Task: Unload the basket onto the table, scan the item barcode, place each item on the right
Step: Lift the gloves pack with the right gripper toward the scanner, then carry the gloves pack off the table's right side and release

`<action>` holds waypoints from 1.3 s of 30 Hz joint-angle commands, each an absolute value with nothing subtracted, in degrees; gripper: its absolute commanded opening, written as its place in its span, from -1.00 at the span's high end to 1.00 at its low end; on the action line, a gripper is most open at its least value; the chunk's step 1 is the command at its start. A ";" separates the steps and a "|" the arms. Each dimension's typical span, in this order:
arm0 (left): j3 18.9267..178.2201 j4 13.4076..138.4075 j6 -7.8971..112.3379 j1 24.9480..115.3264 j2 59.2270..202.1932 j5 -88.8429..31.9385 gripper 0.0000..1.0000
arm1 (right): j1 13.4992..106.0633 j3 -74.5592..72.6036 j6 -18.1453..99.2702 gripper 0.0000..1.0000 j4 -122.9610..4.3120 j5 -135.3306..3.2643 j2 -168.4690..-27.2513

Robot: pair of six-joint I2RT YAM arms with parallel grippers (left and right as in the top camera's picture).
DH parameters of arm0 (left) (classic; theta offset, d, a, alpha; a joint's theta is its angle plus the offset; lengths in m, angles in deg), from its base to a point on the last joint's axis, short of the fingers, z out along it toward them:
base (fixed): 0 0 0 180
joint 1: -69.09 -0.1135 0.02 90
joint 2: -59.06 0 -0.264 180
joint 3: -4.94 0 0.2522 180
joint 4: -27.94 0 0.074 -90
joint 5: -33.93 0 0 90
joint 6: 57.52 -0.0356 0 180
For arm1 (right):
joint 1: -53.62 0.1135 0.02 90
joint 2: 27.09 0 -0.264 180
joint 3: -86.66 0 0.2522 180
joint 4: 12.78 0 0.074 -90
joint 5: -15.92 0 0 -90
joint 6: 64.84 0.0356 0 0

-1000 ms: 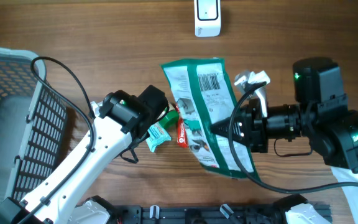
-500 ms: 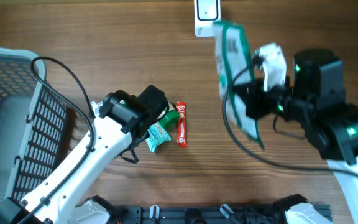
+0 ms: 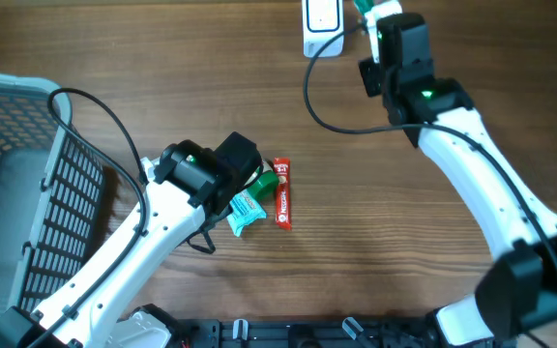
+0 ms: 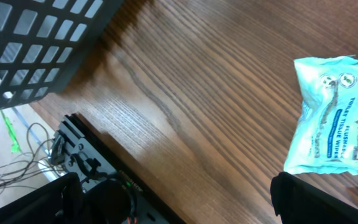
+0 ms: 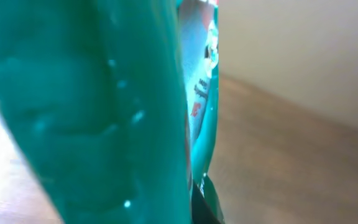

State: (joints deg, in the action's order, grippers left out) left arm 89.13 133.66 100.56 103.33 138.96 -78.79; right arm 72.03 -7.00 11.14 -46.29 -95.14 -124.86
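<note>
Wooden worktop carries a mesh basket at 9 o'clock. At 12 o'clock the right gripper is clamped on the green pouch, just beside the white scanner. The pouch likely handles light, limp and slick, so an edge seam suits gripping. Edge-on in the wrist view, its long axis runs up-frame; the barcode's facing is unclear. Left gripper gapes empty.

the left claw stands spread wide over the wooden table. a teal zappy wipes packet lies flat just ahead of one finger; a black mesh basket ahead of the other.
</note>
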 commanded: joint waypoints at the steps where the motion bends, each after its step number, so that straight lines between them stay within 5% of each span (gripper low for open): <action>1: 89.20 133.66 101.76 103.61 138.46 -80.12 -1.00 | 71.97 -7.24 -2.71 0.91 -35.42 -101.65 -134.18; 7: 89.20 133.66 101.78 103.59 138.46 -80.14 -1.00 | 71.97 -8.68 -12.70 0.91 -9.52 -103.14 -148.78; 20: 89.20 133.66 101.78 103.61 138.46 -80.14 -1.00 | 71.53 -16.07 -9.10 0.91 -9.00 -98.96 -158.55; 27: 89.20 133.66 101.78 103.59 138.46 -80.12 -1.00 | 68.19 -18.04 -9.25 0.91 -16.45 -113.56 -155.35; 32: 89.20 133.66 101.78 103.59 138.46 -80.14 -1.00 | 55.33 -18.02 -1.18 0.91 -33.26 -113.52 -151.14; 39: 89.20 133.66 101.78 103.61 138.46 -80.14 -1.00 | 34.22 -17.34 7.36 0.91 -41.24 -101.87 -151.36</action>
